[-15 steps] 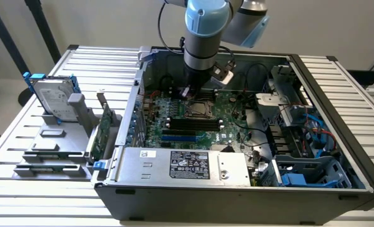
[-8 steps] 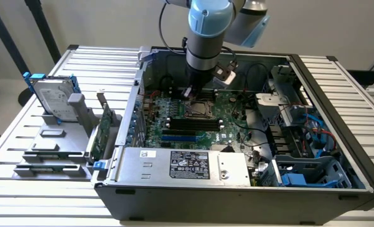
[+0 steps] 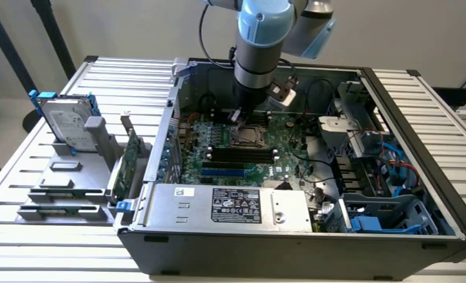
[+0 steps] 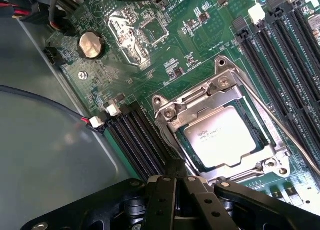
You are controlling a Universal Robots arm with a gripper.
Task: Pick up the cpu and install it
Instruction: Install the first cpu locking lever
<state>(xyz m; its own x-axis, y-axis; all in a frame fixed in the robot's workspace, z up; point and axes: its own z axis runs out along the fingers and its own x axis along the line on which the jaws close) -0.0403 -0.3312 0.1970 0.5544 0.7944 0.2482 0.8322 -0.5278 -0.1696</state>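
Your gripper hangs low over the motherboard inside the open computer case, its fingers pressed together with nothing between them. The cpu is not in your grasp: it lies flat in the socket frame, silver top up, printed side showing, with the green rim of the chip visible along its edges. In the exterior view the arm stands straight above that same socket, near the middle of the board.

Judging from this, the chip is already seated and the fine work is around the frame. So keep the closed fingertips off the chip's metal top and off the memory slots that run just beside the socket. The tips sit right at the frame's near edge, close to the thin wire lever that runs along the socket's side, so any push should go along the lever or frame, never down onto the chip.

Check that the chip looks level in its bed: here its edges run parallel to the frame, which is a good sign, though I cannot tell whether the corners are fully home. Move slowly, stay vertical, and mind the small white connectors and the coin battery farther off. The hard drive stands in its rack outside the case, well apart, and needs no attention.
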